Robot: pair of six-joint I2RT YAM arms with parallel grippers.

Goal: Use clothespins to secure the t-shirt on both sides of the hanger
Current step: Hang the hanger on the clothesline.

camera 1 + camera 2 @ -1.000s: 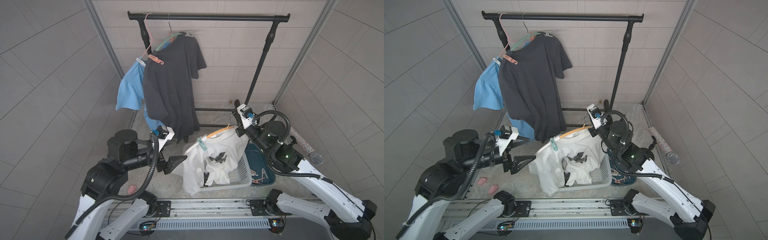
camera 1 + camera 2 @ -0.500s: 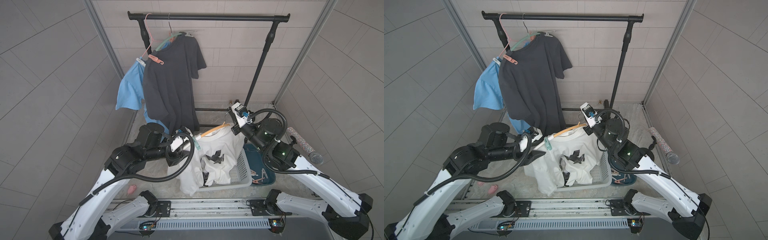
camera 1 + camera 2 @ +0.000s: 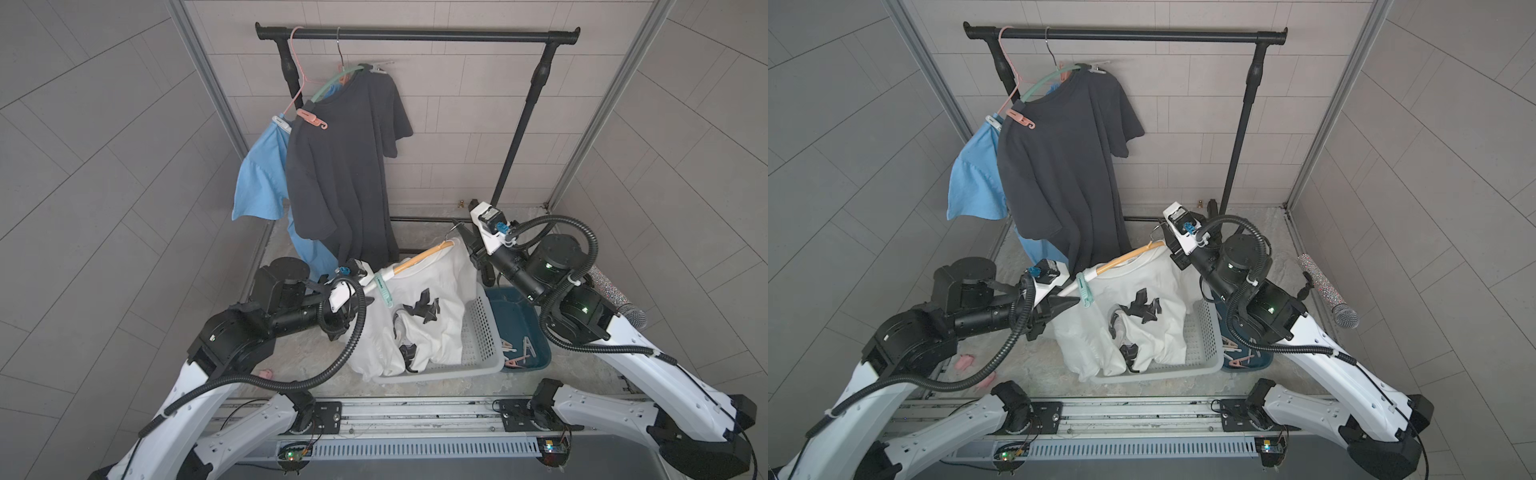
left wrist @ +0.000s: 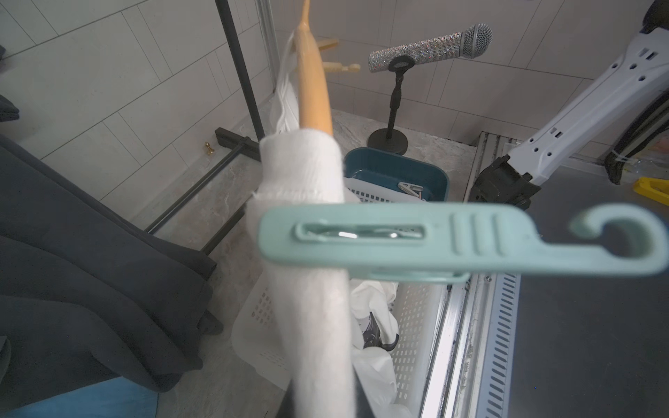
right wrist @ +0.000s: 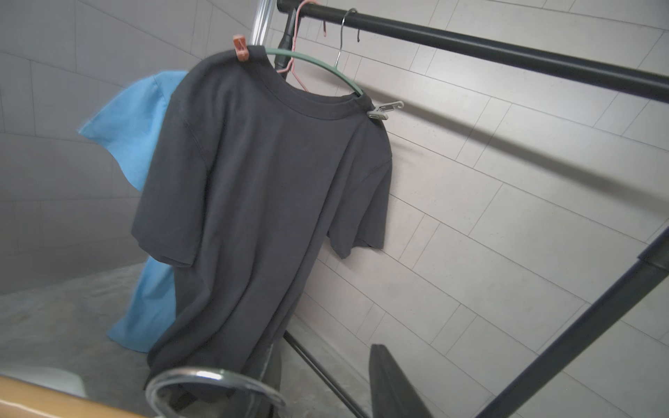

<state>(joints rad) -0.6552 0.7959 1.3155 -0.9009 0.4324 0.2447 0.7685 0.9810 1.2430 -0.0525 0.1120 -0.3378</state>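
A white t-shirt (image 3: 432,316) with black print hangs on a wooden hanger (image 3: 419,259) over the basket, seen in both top views. A mint green clothespin (image 4: 434,246) is clipped across the shirt's left shoulder (image 3: 1084,289). My left gripper (image 3: 1069,299) is shut on the shirt-covered left end of the hanger (image 4: 313,90), just below that clothespin. My right gripper (image 3: 467,237) is at the hanger's metal hook (image 5: 217,380). Its jaws stand apart, and the hook lies beside one finger (image 5: 391,383) without being pinched. More clothespins (image 3: 519,357) lie in the blue bin.
A black rack (image 3: 415,35) at the back carries a dark t-shirt (image 3: 345,166) and a blue shirt (image 3: 262,187), both pegged. A white basket (image 3: 482,332) and a blue bin (image 3: 519,320) sit on the floor. A microphone on a stand (image 3: 619,295) is at right. Pink pegs (image 3: 963,361) lie at left.
My left arm has swung right to the hanger's left end and shut on it. My right gripper, which was shut at the hook, has opened.
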